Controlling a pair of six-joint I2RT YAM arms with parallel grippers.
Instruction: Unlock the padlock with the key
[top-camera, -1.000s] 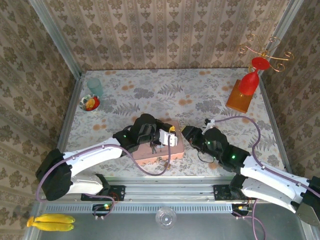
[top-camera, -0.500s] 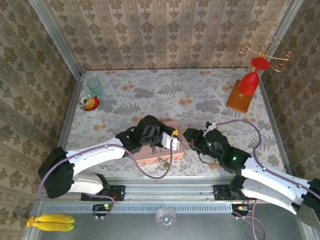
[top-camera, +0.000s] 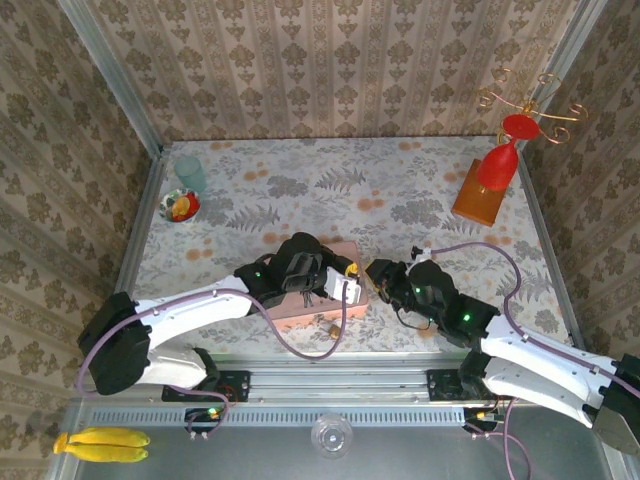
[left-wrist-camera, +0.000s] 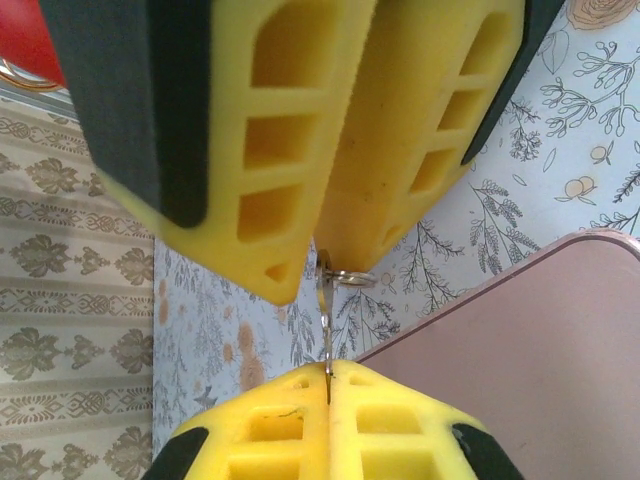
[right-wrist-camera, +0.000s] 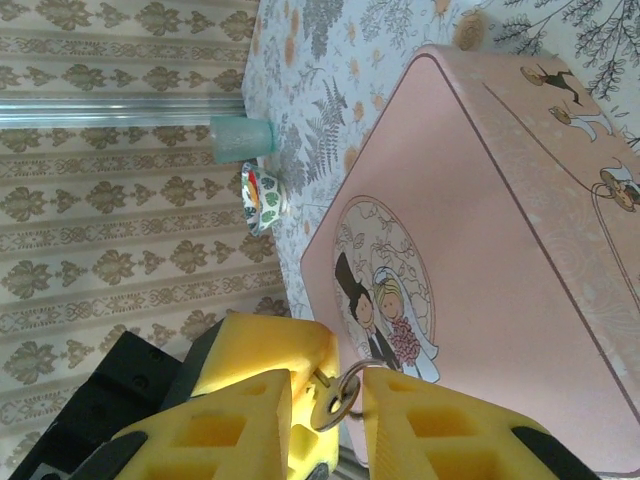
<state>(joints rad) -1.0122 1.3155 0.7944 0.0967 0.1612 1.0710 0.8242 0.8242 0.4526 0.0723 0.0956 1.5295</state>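
From my screen the table (top-camera: 420, 185) shows a white cloth printed with grey-green ferns and orange blooms, and the walls (top-camera: 330, 60) carry a beige-and-brown damask. The tin (right-wrist-camera: 480, 230) is pale pink. A cartoon bride and groom sit in an oval on it, he in black, she in white with a pink bouquet. I see yellow fingers backed in black on the left gripper (left-wrist-camera: 315, 272), and yellow again on the right gripper (right-wrist-camera: 328, 395). The key (left-wrist-camera: 327, 335) is silvery grey, its ring (left-wrist-camera: 350, 278) silvery, and the padlock (top-camera: 333, 327) brass-gold. Elsewhere there are a teal cup (top-camera: 188, 172), a red goblet (top-camera: 498, 160), an amber block (top-camera: 475, 200) and yellow bananas (top-camera: 100, 445). The left arm (top-camera: 190, 305) and right arm (top-camera: 545, 355) are white.
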